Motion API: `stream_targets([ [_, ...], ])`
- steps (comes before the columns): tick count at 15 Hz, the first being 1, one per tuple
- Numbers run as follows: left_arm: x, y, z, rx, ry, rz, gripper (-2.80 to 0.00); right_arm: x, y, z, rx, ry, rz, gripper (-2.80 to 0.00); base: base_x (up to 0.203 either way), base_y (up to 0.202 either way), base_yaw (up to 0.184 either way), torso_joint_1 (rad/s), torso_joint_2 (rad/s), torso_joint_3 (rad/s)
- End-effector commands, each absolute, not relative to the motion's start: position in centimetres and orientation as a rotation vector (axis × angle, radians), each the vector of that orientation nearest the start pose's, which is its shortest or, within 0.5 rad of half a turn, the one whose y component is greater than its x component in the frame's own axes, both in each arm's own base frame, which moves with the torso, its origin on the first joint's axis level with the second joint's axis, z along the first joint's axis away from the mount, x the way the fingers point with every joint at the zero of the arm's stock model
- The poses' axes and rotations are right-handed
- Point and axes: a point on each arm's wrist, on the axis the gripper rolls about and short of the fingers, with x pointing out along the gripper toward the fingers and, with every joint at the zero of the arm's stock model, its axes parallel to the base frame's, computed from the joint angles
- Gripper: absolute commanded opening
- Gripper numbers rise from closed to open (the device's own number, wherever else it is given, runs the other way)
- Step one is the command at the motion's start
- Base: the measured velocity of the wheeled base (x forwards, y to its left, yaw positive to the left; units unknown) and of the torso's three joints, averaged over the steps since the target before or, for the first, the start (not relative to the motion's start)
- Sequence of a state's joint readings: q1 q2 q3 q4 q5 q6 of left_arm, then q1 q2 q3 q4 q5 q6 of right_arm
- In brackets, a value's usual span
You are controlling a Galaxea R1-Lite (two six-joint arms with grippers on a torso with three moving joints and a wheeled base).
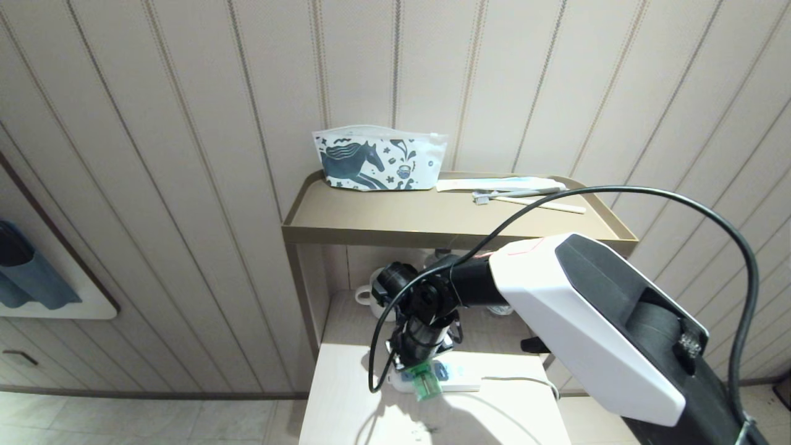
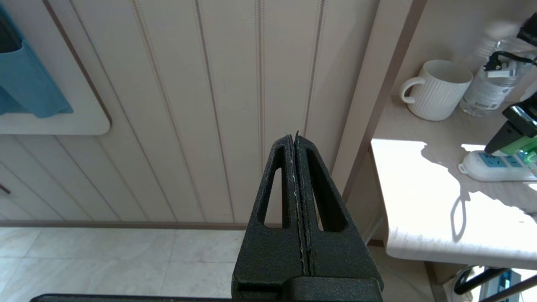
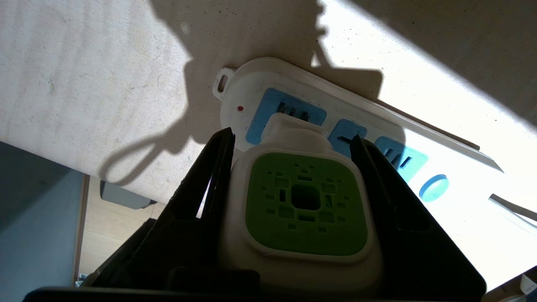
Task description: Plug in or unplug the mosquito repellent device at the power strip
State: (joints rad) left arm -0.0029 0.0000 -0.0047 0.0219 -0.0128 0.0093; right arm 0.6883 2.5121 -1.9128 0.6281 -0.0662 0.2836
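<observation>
My right gripper [image 3: 290,134] is shut on the mosquito repellent device [image 3: 306,201], one finger on each white side of its head, the green vented face towards the wrist camera. The device's plug end sits at the first light-blue socket of the white power strip [image 3: 235,90], which lies flat on the pale table. I cannot tell whether the pins are in. From the head, the gripper [image 1: 420,364] points down over the green device [image 1: 425,383] and the strip [image 1: 460,374]. My left gripper [image 2: 293,136] is shut and empty, parked left of the table, facing the panelled wall.
A white ribbed mug [image 2: 438,90] and a clear water bottle [image 2: 482,94] stand at the back of the table. Above them a brown shelf [image 1: 383,222] carries a horse-print pouch [image 1: 377,157] and a toothbrush [image 1: 525,201]. The strip's white cord [image 1: 525,380] runs off to the right.
</observation>
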Motion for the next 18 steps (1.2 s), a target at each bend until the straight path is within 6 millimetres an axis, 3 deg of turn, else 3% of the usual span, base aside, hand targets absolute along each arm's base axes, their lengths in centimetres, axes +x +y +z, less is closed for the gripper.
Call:
stream_targets([
  [1, -2.31, -0.02, 7.44, 0.009, 0.020, -0.017, -2.80, 35.88, 29.34, 4.28, -0.216, 1.218, 0.366, -2.80, 0.000, 0.000, 0.000, 0.000, 0.00, 0.000],
  [18, -2.31, -0.02, 7.44, 0.009, 0.020, -0.015, -2.80, 35.85, 29.59, 4.52, -0.191, 1.213, 0.353, -2.80, 0.000, 0.000, 0.000, 0.000, 0.00, 0.000],
])
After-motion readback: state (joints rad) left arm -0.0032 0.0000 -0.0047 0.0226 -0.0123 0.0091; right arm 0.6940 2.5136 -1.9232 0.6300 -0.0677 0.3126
